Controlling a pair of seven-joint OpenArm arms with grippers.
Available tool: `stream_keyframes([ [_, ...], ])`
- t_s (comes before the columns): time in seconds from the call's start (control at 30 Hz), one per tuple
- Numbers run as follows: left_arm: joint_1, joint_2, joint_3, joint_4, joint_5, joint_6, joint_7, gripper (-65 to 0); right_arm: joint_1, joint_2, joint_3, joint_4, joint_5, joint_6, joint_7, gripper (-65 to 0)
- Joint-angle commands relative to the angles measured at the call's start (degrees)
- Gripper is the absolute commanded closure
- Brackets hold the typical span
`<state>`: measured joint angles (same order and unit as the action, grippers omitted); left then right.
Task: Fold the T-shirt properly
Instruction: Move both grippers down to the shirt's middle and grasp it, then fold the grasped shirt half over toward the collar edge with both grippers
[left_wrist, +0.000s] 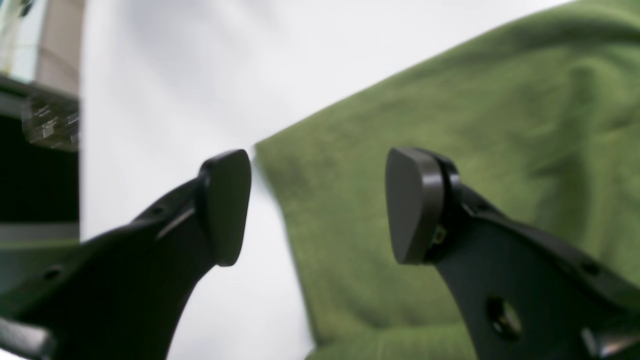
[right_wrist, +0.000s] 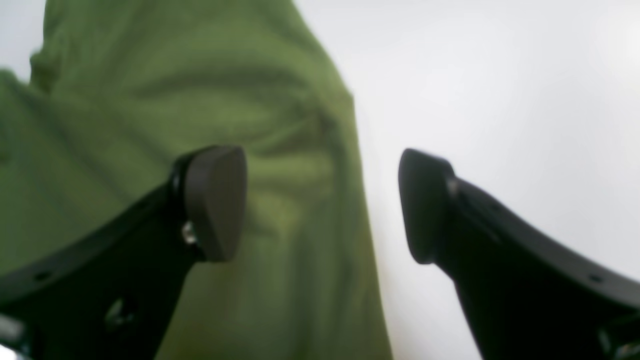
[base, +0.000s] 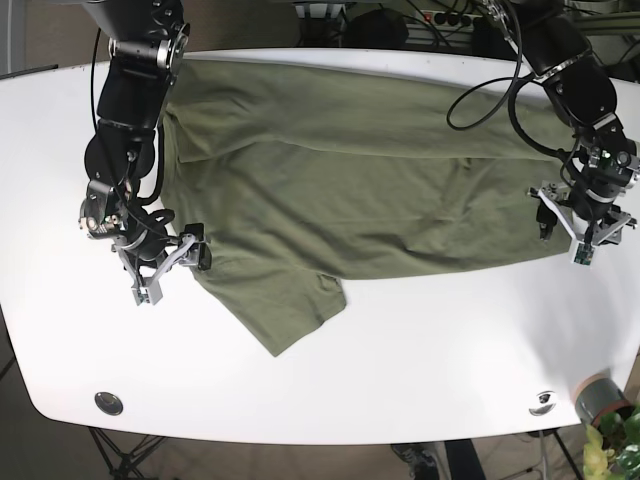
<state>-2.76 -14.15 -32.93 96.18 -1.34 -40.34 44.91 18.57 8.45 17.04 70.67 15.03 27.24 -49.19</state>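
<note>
Green shirt spread on white desk, one long fold apparently made, rest left. Left end effector and right end effector released, straddling opposite edges.

We count one green T-shirt on one white table. Two arms reach in, each ending in one gripper: the left gripper and the right gripper, two in all. At the table's near edge sit two small round fittings, possibly metal caps.
</note>
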Motion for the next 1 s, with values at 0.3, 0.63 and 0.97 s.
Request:
stream_keyframes([
  [0.3, -0.8, -1.0, -0.4, -1.1, -0.4, 0.3, -4.0, -39.7, 6.8, 3.6, -7.1, -16.6, 1.0, 0.4, 13.2, -45.2],
  [0.63, -1.1, -1.3, -0.5, -4.6, -0.4, 0.3, -4.0, -39.7, 5.3, 1.3, -7.7, -17.3, 1.1, 0.4, 13.6, -44.4],
  [0.97, -6.8, -3.5, -0.7, -12.8, -0.5, 13.9, -4.0, -48.6, 5.1, 0.0, -7.7, -17.3, 1.0, 0.4, 12.9, -11.4],
])
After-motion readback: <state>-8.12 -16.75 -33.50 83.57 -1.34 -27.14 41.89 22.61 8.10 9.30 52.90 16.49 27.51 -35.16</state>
